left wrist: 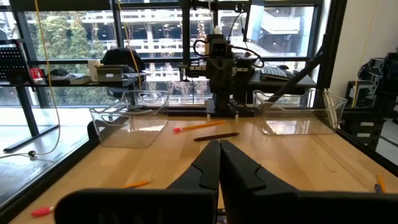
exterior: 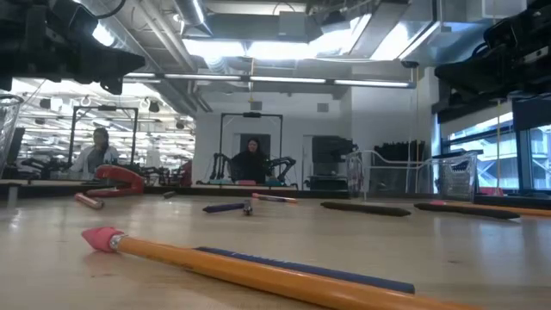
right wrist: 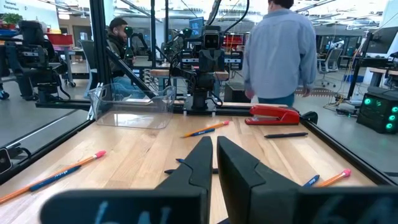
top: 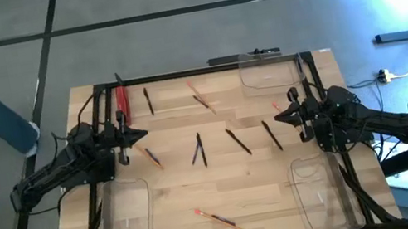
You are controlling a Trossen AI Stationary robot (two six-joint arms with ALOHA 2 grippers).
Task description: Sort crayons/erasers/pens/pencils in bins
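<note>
Pens (top: 236, 142) lie scattered mid-desk, long axes slanting; the right hand (top: 280, 118), nearly closed and empty, is nearest one, the left hand (top: 140, 134) pinched shut.

Both dark arms reach in from opposite sides of the table, folded low and mirrored, their wrists pointing toward each other. The left end effector (top: 138, 134) hangs above the left side with its two fingers pressed together. The right end effector (top: 279, 118) hangs above the right side, fingers nearly together, holding nothing.
</note>
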